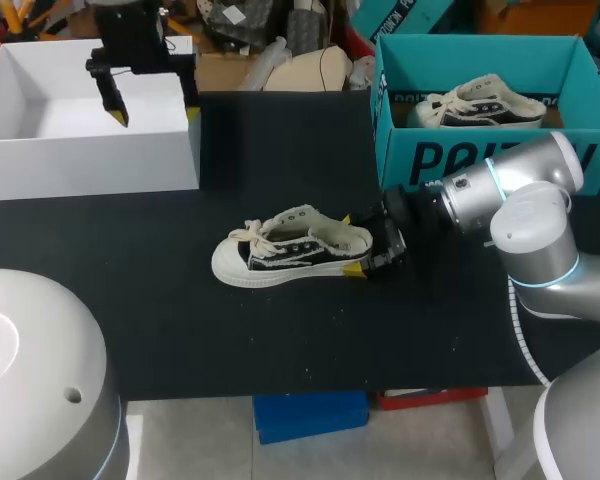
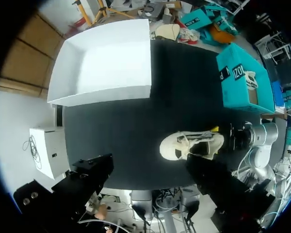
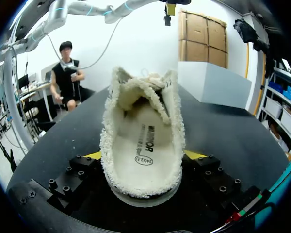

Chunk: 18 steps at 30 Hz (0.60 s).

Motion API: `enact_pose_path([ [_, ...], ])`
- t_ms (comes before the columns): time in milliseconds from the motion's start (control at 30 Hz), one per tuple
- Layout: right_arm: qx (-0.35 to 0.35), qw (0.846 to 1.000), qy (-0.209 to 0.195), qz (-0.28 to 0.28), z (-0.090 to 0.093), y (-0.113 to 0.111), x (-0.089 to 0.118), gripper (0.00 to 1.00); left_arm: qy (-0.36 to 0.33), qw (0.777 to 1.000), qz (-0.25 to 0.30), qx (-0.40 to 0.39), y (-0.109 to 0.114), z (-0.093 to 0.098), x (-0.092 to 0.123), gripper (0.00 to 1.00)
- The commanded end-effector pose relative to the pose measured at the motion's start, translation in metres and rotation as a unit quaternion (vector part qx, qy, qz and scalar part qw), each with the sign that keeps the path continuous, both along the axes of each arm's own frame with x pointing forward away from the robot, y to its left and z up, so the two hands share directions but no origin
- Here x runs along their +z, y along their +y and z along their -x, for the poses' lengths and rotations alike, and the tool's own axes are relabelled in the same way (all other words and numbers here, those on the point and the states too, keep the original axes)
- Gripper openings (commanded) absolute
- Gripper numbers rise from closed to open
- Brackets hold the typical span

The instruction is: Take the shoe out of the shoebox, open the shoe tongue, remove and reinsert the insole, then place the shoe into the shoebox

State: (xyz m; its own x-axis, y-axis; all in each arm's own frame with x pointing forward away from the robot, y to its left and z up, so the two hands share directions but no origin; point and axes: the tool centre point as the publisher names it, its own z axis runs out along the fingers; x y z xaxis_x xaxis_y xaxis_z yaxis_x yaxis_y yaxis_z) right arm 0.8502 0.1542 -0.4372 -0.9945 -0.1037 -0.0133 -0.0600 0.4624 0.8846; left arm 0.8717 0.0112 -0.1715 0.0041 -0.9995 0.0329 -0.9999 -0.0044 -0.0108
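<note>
The shoe (image 1: 280,255) lies mid-table, toe left, its heel seemingly pinched by the right gripper (image 1: 352,243) while the left gripper (image 1: 156,115) hangs spread and empty above the white box (image 1: 90,160) far left; held only by the heel, the shoe could twist or slip when moved.

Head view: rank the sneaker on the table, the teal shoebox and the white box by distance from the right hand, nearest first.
1. sneaker on the table: mid-table, its heel between the fingers of the right hand.
2. teal shoebox: just behind the hand, at the table's back right.
3. white box: back left corner, clearly farthest.
</note>
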Motion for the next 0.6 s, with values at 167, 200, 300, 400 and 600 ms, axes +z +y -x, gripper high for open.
enact_pose_path([
  [167, -0.001, 1.0, 0.0, 0.0, -0.0005, 0.0022, -0.002, 0.0, -0.011, 0.999, -0.015, -0.027, -0.0281, 0.0234, -0.006, 1.0],
  [200, -0.001, 1.0, 0.0, 0.0, -0.0005, 0.0022, -0.002, 0.0, -0.011, 0.999, -0.015, -0.027, -0.0281, 0.0234, -0.006, 1.0],
  [300, -0.001, 1.0, 0.0, 0.0, -0.0005, 0.0022, -0.002, 0.0, -0.011, 0.999, -0.015, -0.027, -0.0281, 0.0234, -0.006, 1.0],
  [400, -0.001, 1.0, 0.0, 0.0, -0.0005, 0.0022, -0.002, 0.0, -0.011, 0.999, -0.015, -0.027, -0.0281, 0.0234, -0.006, 1.0],
  [600, -0.001, 1.0, 0.0, 0.0, -0.0005, 0.0022, -0.002, 0.0, -0.011, 0.999, -0.015, -0.027, -0.0281, 0.0234, -0.006, 1.0],
])
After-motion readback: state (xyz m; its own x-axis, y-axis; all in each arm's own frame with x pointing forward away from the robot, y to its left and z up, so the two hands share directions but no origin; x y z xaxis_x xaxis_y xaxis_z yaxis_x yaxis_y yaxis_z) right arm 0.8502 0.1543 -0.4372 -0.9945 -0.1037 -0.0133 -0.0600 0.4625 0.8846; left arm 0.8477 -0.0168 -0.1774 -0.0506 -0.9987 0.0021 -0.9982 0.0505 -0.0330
